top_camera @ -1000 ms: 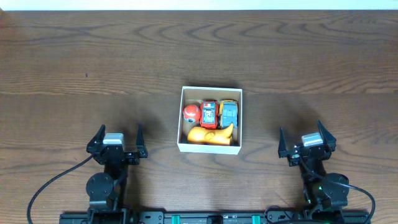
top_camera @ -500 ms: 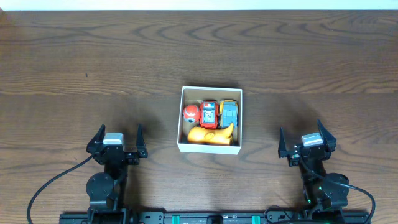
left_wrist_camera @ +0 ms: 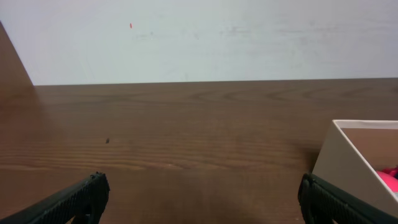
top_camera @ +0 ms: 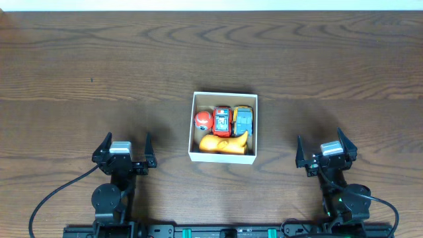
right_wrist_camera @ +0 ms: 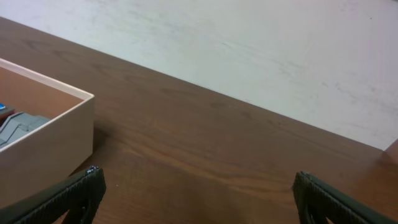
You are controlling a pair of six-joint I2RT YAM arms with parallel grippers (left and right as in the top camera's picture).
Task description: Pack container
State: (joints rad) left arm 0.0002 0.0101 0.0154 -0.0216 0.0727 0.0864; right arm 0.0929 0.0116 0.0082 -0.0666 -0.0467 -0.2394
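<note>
The container (top_camera: 192, 125), a small white cardboard box with a brown inside, sits at the table's middle. It holds a red round toy (top_camera: 203, 120), a red car (top_camera: 222, 121), a blue-grey car (top_camera: 244, 121) and a yellow duck-like toy (top_camera: 224, 143). My left gripper (top_camera: 123, 147) is open and empty near the front left, apart from the box. My right gripper (top_camera: 326, 150) is open and empty near the front right. The box's corner shows in the left wrist view (left_wrist_camera: 348, 162) and in the right wrist view (right_wrist_camera: 43, 137).
The dark wooden table (top_camera: 99, 59) stretches around the box. A white wall edge (top_camera: 211, 5) runs along the far side. Black cables (top_camera: 46, 198) trail from the arm bases at the front edge.
</note>
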